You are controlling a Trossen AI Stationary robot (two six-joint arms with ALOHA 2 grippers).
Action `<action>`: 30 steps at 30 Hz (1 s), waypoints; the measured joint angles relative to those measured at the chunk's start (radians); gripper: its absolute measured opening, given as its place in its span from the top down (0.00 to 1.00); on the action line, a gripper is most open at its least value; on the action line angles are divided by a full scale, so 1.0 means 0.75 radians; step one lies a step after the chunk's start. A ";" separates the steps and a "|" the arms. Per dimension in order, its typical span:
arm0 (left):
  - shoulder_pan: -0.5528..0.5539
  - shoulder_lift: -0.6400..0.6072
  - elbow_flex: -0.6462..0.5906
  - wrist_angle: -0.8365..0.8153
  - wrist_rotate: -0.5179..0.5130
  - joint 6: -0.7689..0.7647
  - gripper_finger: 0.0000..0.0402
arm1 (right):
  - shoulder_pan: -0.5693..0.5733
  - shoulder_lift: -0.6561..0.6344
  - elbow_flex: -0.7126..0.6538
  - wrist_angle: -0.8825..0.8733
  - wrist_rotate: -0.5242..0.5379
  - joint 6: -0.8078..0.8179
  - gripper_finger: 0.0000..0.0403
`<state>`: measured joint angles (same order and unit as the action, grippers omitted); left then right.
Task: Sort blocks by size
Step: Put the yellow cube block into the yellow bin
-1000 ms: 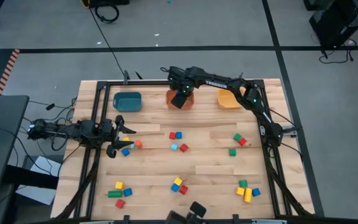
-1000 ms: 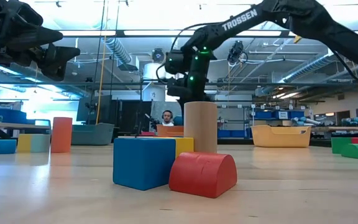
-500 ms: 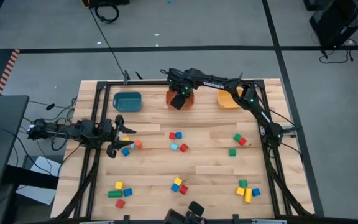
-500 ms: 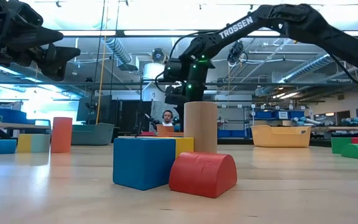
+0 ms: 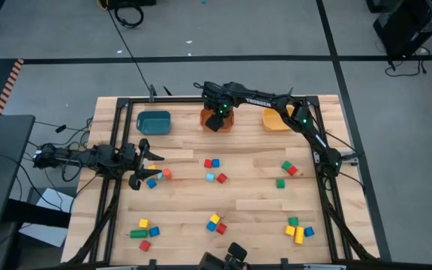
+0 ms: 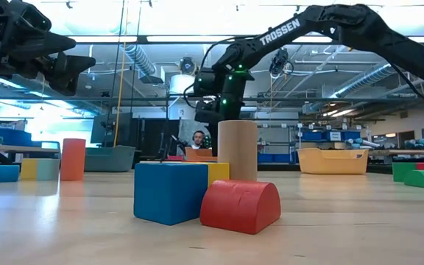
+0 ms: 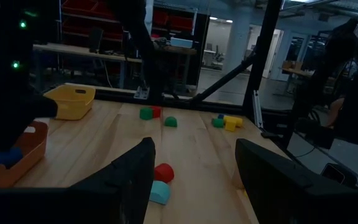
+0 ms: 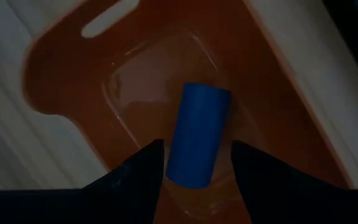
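Left hand (image 5: 145, 166) parked at the left edge of the counter (image 5: 253, 191), fingers spread wide, nothing in them, a red block (image 5: 166, 174) and a blue block (image 5: 151, 182) just beside it. Teal bin (image 5: 153, 121) at the back left. Further right, right hand (image 5: 216, 120) hanging over the orange bin (image 5: 227, 120) at the back middle. From the right wrist view, fingers parted with a blue bar (image 8: 197, 135) between them, lying in the bin; can't tell if still gripped or just let go. Yellow bin (image 5: 274, 120) at the back right. Rest of the blocks scattered in little clusters: middle (image 5: 212, 163), right side (image 5: 289, 169), and along the front edge (image 5: 142, 229).
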<state>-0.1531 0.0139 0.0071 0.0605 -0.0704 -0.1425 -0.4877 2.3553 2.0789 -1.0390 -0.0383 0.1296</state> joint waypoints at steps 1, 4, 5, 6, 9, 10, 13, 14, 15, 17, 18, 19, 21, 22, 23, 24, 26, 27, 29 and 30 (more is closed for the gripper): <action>0.000 0.000 0.000 0.000 0.000 0.000 0.42 | 0.001 -0.009 0.000 -0.007 0.000 0.004 0.50; 0.000 0.000 0.000 0.000 0.000 0.000 0.42 | 0.009 -0.042 0.000 -0.041 0.002 0.007 0.51; 0.000 0.000 0.000 0.000 0.000 0.000 0.42 | 0.014 -0.055 0.000 -0.054 0.003 0.008 0.51; 0.000 0.000 0.000 0.000 0.000 0.000 0.42 | 0.019 -0.070 0.000 -0.068 0.004 0.011 0.51; 0.000 0.000 0.000 0.000 -0.001 0.000 0.42 | 0.039 -0.131 0.000 -0.111 0.008 0.036 0.51; 0.000 0.000 0.000 0.000 -0.001 0.000 0.42 | 0.048 -0.152 0.000 -0.124 0.020 0.044 0.51; 0.000 0.000 0.000 0.000 -0.001 -0.001 0.42 | 0.082 -0.219 0.000 -0.142 0.062 0.075 0.51; 0.000 0.000 0.000 0.000 -0.001 0.000 0.42 | 0.096 -0.242 0.000 -0.145 0.066 0.079 0.51; 0.000 0.000 0.000 0.000 -0.001 0.000 0.42 | 0.110 -0.264 0.000 -0.147 0.071 0.080 0.51; 0.000 0.000 0.000 0.000 -0.001 0.000 0.42 | 0.135 -0.308 0.000 -0.152 0.075 0.094 0.51; 0.000 0.000 0.000 0.000 -0.001 0.000 0.42 | 0.147 -0.328 0.000 -0.157 0.083 0.110 0.51; 0.000 0.000 0.000 0.000 -0.001 0.000 0.42 | 0.162 -0.349 -0.001 -0.162 0.102 0.124 0.51; 0.000 0.000 0.000 0.000 -0.001 0.000 0.42 | 0.190 -0.400 -0.023 -0.161 0.148 0.146 0.52; 0.000 0.000 0.000 0.000 -0.001 0.000 0.42 | 0.204 -0.432 -0.045 -0.162 0.165 0.156 0.52; 0.000 0.000 0.000 0.000 -0.001 0.000 0.42 | 0.217 -0.467 -0.077 -0.158 0.177 0.170 0.52; 0.000 0.000 0.000 0.000 -0.001 0.000 0.42 | 0.229 -0.504 -0.115 -0.155 0.181 0.185 0.51; 0.000 0.000 0.000 0.000 -0.001 0.000 0.42 | 0.254 -0.581 -0.208 -0.143 0.190 0.228 0.51; 0.000 0.000 0.000 0.000 -0.001 0.000 0.42 | 0.268 -0.621 -0.258 -0.136 0.191 0.249 0.51; 0.000 0.000 0.000 0.000 -0.001 -0.001 0.42 | 0.301 -0.707 -0.361 -0.127 0.218 0.293 0.52; 0.000 0.000 0.000 0.000 -0.001 0.000 0.42 | 0.319 -0.757 -0.416 -0.124 0.244 0.323 0.52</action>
<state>-0.1528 0.0139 0.0071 0.0605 -0.0713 -0.1425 -0.2485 1.7876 1.7666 -1.1316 0.1449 0.3717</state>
